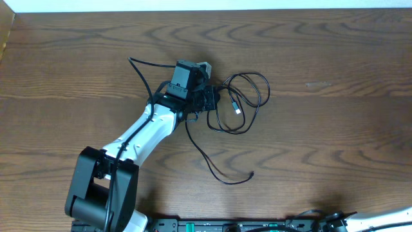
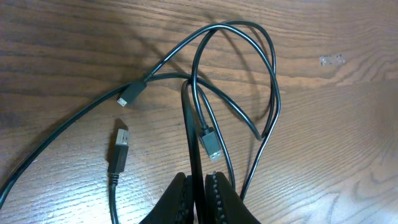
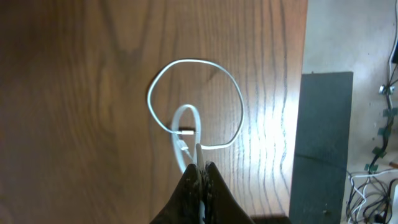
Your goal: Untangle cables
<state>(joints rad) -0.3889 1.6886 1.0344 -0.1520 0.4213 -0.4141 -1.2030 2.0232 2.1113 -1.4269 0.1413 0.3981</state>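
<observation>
Left claw [image 2: 200, 177] pinching black cable [image 2: 188, 124]; right claw [image 3: 200, 169] pinching white cable [image 3: 194, 60].

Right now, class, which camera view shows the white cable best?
The right wrist view. The white cable shows its whole loop there, with one strand pinched in the right tool. The overhead and left wrist views show only the black cables, not the white one.

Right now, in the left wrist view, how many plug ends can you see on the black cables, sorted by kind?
Wide flat plug: 1
Small plugs: 2
Total: 3
</observation>
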